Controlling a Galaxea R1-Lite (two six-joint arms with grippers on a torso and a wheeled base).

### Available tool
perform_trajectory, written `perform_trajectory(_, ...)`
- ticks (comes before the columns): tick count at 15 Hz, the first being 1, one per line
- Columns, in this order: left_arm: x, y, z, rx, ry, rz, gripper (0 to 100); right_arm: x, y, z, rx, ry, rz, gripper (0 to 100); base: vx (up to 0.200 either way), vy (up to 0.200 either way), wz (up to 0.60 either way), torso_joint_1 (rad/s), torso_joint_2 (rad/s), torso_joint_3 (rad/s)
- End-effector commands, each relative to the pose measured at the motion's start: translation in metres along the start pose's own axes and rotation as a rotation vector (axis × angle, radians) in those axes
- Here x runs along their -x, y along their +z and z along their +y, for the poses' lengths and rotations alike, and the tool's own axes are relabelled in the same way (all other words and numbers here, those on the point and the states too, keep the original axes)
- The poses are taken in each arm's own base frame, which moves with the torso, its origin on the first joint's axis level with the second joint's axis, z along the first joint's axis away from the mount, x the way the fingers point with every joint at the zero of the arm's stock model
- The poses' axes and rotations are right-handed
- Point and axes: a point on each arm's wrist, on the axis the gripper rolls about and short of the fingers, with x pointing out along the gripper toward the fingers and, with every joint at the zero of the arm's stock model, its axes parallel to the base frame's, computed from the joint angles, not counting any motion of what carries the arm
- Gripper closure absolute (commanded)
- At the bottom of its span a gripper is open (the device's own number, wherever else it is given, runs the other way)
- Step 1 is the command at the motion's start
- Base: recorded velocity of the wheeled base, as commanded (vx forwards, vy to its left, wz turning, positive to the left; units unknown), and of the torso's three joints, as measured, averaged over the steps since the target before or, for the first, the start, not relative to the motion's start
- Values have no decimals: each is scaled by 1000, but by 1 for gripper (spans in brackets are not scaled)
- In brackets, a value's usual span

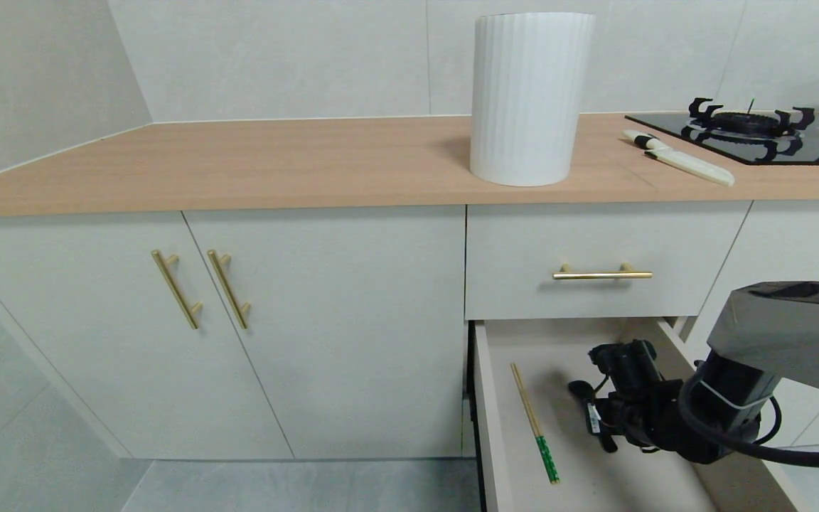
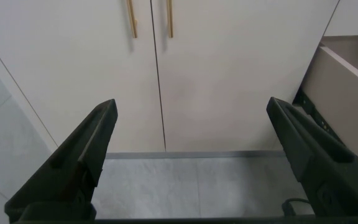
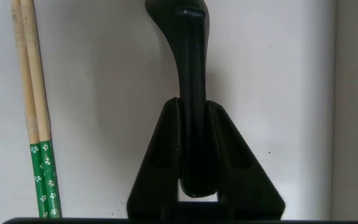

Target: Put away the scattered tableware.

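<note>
While your left end effector (image 2: 191,111) gapes wide, your right end effector (image 3: 193,109) clamps a smooth black spoon (image 3: 189,43) beside wooden chopsticks (image 3: 32,81) in the drawer (image 1: 489,412).

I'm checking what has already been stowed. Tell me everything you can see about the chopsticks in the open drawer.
The chopsticks are a pair of slim, light wood-looking sticks whose near ends are green with small white flowers. They lie flat and side by side on the floor of the open drawer, running front to back close to its left wall. Nothing grips them. The right gripper, shut on a black utensil, is beside them and apart.
</note>
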Motion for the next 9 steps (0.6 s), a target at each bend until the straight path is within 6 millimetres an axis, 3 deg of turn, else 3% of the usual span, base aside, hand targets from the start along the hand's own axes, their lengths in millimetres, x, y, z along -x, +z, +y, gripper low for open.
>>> perform_trajectory(1, 0, 0, 0, 0, 0, 0, 0, 0, 0, 0, -1, 1, -3, 0, 0, 0, 0, 0, 0, 0)
perform_trajectory(8, 0, 0, 0, 0, 0, 0, 0, 3, 1, -1, -3, 0, -6, 0, 0, 0, 0, 0, 0, 0)
perform_trajectory(9, 0, 0, 0, 0, 0, 0, 0, 11, 6, -2, -7, -7, -25, 0, 0, 0, 0, 0, 0, 0)
